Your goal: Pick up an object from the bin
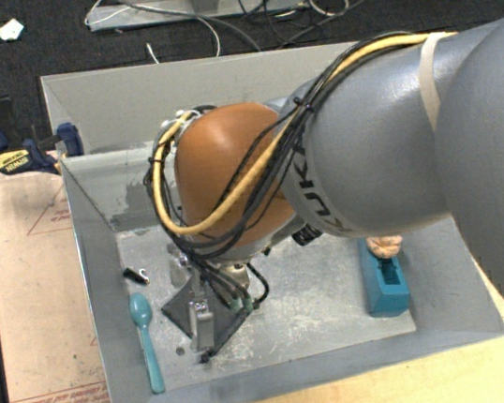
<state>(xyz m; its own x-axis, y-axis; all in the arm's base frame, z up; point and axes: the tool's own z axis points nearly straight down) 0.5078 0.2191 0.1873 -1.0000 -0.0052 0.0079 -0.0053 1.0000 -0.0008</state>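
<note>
— Grey metal bin (321, 325), mostly bare floor. What lies in it?

— Few things. I take the teal plastic spoon (149, 352) as my landmark. It lies flat near the bin's left wall, with its bowl at the far end and its handle running toward the near wall, so its long axis goes roughly parallel to that wall.

— And the gripper (203, 341)?

— It hangs under the arm's orange wrist cover (223, 167), low over the floor, just to the right of the spoon's handle. A strip of bare floor shows between them, so they stand apart. Whether the gripper is spread or pressed together I cannot tell, because the dark parts run together from this angle. I see nothing pinched in it.

— What else is nearby?

— A small black piece (135, 277) sits just beyond the spoon's bowl. A blue block (386, 290) with a pale peach bit (385, 246) at its far end stands well to the spoon's right, far past the gripper.

— So which thing is the likely one?

— My judgement is the spoon, being nearest. It lies to the gripper's left, so the tool would need a short sideways shift. Closing across the thin handle, not along it, looks the safer grip. The left wall close behind the spoon leaves little room on that side.
</note>
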